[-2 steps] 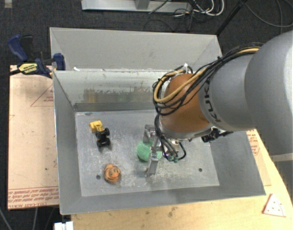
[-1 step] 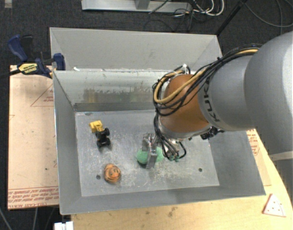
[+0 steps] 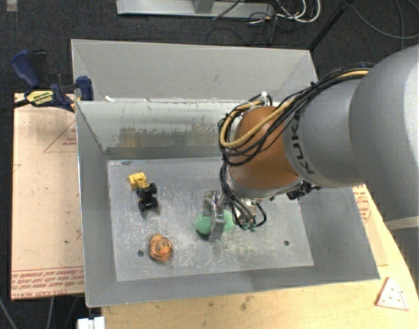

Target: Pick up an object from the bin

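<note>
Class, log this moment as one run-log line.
gripper: low over green object, mid bin | grasp: unclear | yellow-black toy, orange round thing: apart, left

This looks like a robotics lab to me: my bulky grey arm (image 3: 374,136), hung with yellow and black cables (image 3: 230,125), reaches into 1 bare metal bin (image 3: 196,67). Dark carpet (image 3: 31,19) surrounds it, with loose wires (image 3: 298,2) and a steel stand foot (image 3: 189,5) at the far side.
</note>
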